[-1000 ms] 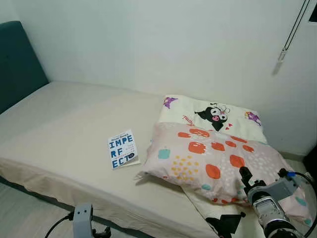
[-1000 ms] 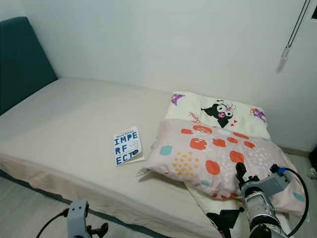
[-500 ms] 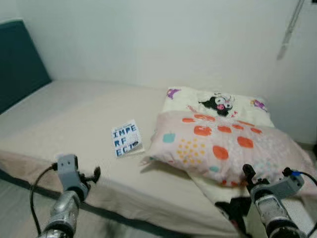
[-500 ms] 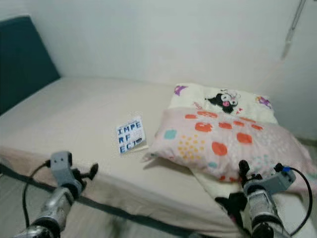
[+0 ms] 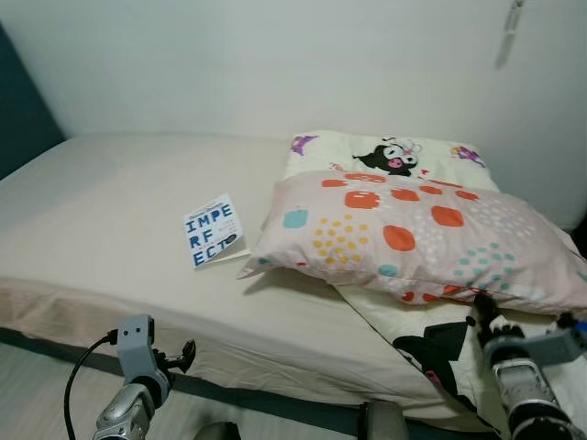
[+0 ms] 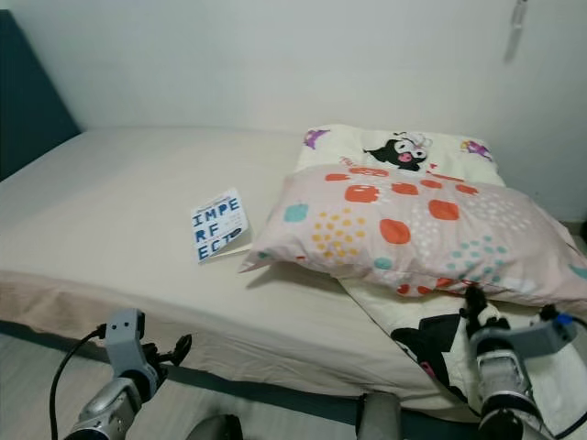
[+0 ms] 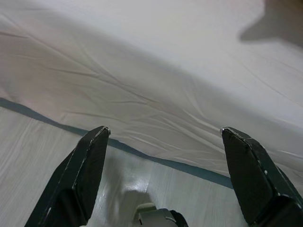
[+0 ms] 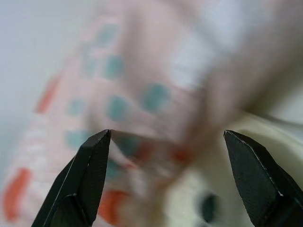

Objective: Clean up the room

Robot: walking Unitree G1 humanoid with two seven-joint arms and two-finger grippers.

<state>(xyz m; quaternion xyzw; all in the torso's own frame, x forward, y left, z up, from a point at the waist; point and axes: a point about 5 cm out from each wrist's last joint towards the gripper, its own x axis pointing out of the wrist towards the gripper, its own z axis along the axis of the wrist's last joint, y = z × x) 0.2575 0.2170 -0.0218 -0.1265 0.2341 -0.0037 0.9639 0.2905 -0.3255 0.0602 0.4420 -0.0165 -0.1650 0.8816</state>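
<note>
Pink spotted cloth pillow (image 5: 413, 234) lies on the beige bed (image 5: 110, 220), beside a white paperback book (image 5: 211, 230); right gripper (image 8: 165, 179), fingers spread, nears it; left gripper (image 7: 163, 175) likewise spread; gripping looks next

White wall (image 5: 275, 55), teal headboard (image 6: 32, 101)

The bed sheet (image 5: 110, 202) is matt beige cloth, smooth on top and creased where it hangs over the edge. The patterned pillow (image 5: 413, 238) is soft printed cloth, as is the cartoon-print pillow (image 5: 385, 156) (equally matt). The book (image 5: 213, 230) has a paper cover. The floor (image 7: 38, 142) looks like pale wood-grain, faintly glossy.
</note>
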